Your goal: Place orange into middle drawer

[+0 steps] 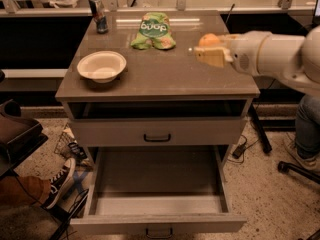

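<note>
Orange [209, 39] sits in the gripper [212, 49], whose pale fingers appear clamped on it, the fruit showing at their upper edge. The arm reaches in from the right and holds it over the right part of the bench [165, 76]; it is lifted clear of the top.

The relation that matters: the middle drawer [155, 176] lies below the gripper, nearer the camera and somewhat left. It is pulled fully out, its wide floor open from above. Between the two stands the bench's front edge and the shallower drawer [157, 132], which is shut. So the move, as I judge it, calls for carrying the orange forward past the bench edge, then down and a little left into the open box.

On the bench, a white bowl [101, 65] sits at the left, a green snack bag [153, 30] at the back centre and a can [98, 14] at the back left, all well apart from the gripper. A sneaker [60, 181] is just beside the drawer's left side; a trousered leg [306, 126] stands to the right.
</note>
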You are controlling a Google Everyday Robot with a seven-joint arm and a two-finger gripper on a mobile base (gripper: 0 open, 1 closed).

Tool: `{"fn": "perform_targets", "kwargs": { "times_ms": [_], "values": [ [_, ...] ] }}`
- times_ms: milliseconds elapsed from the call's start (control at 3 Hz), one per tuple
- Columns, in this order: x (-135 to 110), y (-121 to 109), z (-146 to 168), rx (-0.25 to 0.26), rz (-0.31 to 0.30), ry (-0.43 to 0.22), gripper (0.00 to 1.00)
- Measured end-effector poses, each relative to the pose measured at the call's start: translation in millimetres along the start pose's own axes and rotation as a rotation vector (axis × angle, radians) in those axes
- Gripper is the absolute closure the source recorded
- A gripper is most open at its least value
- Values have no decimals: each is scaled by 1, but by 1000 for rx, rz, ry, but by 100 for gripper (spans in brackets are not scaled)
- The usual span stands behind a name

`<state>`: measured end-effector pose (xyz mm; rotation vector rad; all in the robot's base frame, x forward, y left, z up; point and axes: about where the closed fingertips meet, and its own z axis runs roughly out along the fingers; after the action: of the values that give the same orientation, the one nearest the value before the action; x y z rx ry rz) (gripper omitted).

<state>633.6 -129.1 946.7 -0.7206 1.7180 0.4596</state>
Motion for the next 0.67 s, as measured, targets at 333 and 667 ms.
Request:
{"fn": "perform_targets", "kwargs": {
  "times_ms": [333, 667],
  "values": [
    [47, 16, -80, -65, 17, 65, 100],
    [79, 29, -108, -175, 75, 125, 100]
  ]
}}
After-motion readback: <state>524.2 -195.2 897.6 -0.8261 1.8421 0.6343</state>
